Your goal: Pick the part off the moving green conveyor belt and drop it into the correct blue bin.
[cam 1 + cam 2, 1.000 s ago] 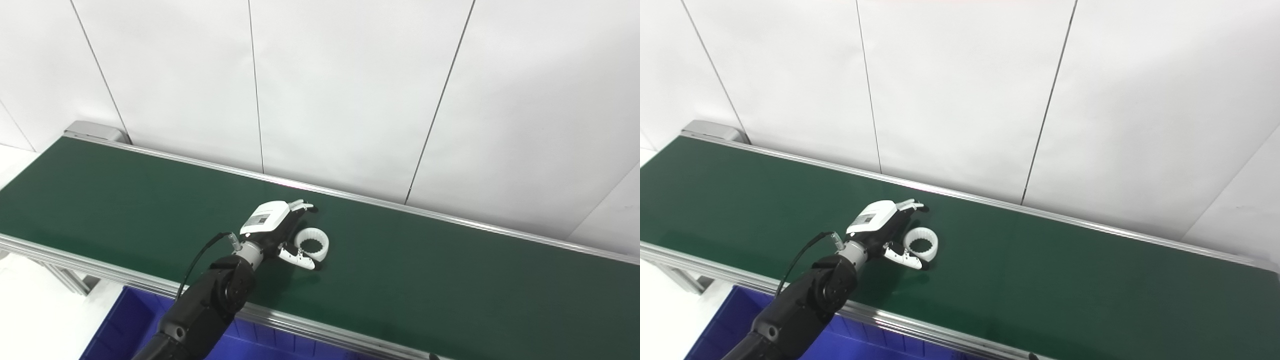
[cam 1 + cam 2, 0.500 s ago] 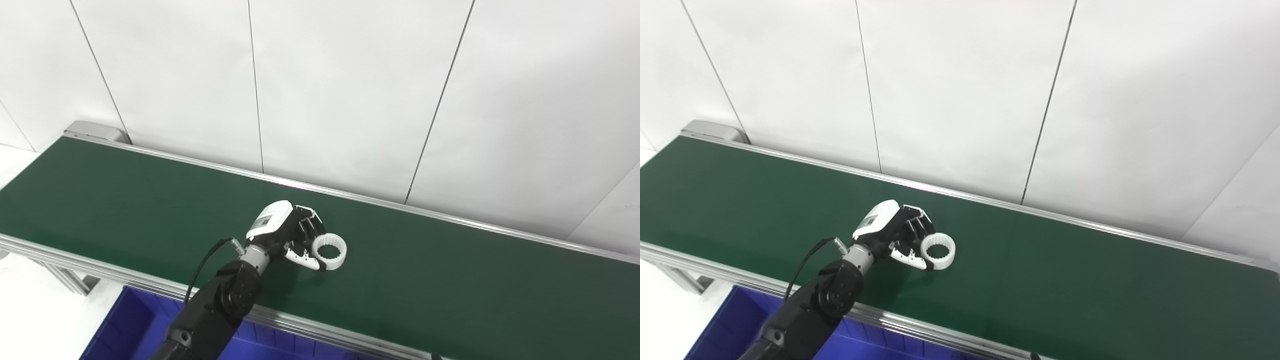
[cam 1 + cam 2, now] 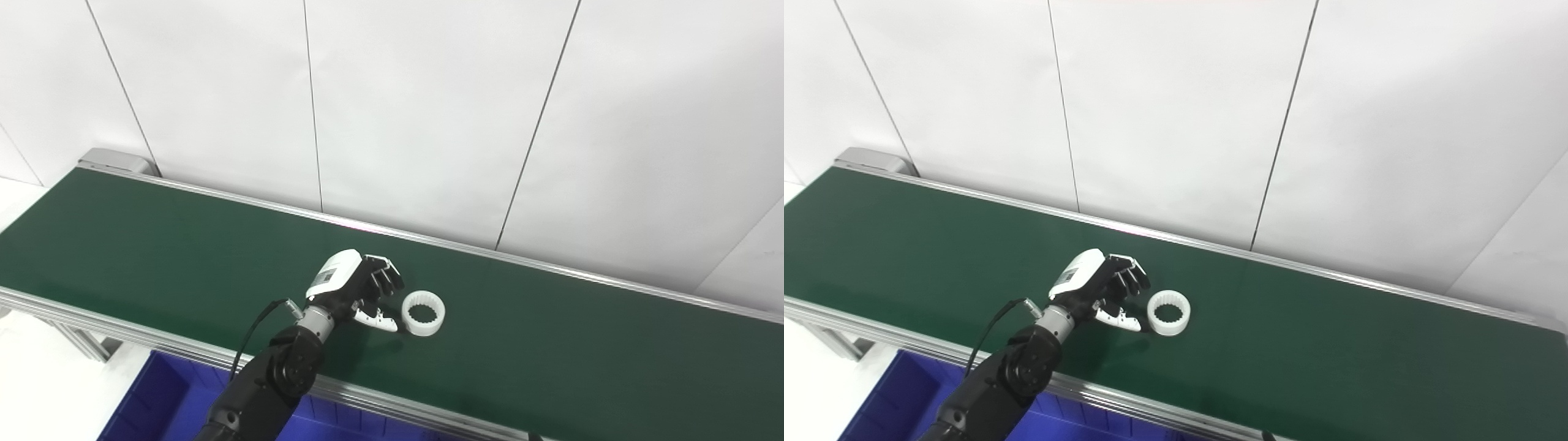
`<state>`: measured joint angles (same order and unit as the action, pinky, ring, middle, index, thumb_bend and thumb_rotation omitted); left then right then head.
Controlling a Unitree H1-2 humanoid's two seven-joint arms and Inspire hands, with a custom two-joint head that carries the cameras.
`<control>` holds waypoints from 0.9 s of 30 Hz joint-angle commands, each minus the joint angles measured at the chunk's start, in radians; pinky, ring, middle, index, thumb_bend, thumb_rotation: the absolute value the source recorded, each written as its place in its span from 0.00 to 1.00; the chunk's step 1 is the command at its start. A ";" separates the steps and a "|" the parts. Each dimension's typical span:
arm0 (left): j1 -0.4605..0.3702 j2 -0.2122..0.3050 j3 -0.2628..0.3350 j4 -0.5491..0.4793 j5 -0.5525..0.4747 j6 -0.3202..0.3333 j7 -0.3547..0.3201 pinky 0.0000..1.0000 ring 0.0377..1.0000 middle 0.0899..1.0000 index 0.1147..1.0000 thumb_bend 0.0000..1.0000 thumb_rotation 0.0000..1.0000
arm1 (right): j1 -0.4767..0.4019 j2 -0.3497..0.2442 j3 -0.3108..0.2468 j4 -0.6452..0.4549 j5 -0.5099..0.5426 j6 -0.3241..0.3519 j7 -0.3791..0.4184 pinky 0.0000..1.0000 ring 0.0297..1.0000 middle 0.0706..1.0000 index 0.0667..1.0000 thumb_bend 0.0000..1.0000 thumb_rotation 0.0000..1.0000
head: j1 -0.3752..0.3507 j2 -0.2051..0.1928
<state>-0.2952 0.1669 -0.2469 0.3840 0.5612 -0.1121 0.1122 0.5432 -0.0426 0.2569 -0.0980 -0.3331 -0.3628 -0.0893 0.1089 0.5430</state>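
With fingers curled on nothing, the left hand (image 3: 361, 288) sits just beside the white toothed ring (image 3: 423, 313), which lies flat on the green belt (image 3: 153, 257), ungrasped.

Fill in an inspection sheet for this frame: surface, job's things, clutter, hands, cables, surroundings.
Surface: green belt, bare apart from one part.
Job's things: white toothed ring lying flat on the belt, just right of the left hand, not held; blue bin below the belt's near rail, partly in view.
Clutter: nothing seen.
Hands: left hand over the belt, fingers curled, holding nothing, thumb tip close to the ring; right hand out of view but for a dark fingertip at the bottom edge.
Cables: black cable looping at the left wrist.
Surroundings: white panelled wall behind the belt.
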 commanded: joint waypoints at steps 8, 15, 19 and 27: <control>0.074 0.030 0.052 -0.290 -0.076 -0.021 -0.032 0.41 0.39 0.48 0.45 0.50 0.00 | 0.009 0.010 0.004 -0.028 -0.009 -0.047 -0.012 0.99 1.00 1.00 1.00 0.82 0.60 | -0.004 0.015; 0.185 0.058 0.097 -0.490 -0.207 0.003 -0.127 0.42 0.39 0.47 0.46 0.50 0.00 | 0.022 0.018 0.013 -0.077 -0.014 -0.007 0.000 0.99 1.00 1.00 1.00 0.82 0.61 | -0.100 0.112; 0.288 0.093 0.114 -0.591 -0.354 -0.021 -0.212 0.49 0.52 0.60 0.45 0.51 0.04 | 0.032 0.022 0.021 -0.115 -0.019 0.000 0.006 0.98 0.99 1.00 1.00 0.79 0.59 | -0.196 0.184; 0.481 0.104 0.078 -0.643 -0.547 -0.125 -0.328 0.75 0.81 0.83 0.80 0.71 0.31 | 0.050 0.036 0.028 -0.192 -0.026 0.057 0.025 0.97 0.97 0.98 1.00 0.81 0.56 | -0.322 0.282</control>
<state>0.1892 0.2685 -0.1631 -0.2303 0.0460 -0.1892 -0.1998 0.5792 -0.0160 0.2788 -0.2483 -0.3582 -0.3161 -0.0679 -0.2130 0.8235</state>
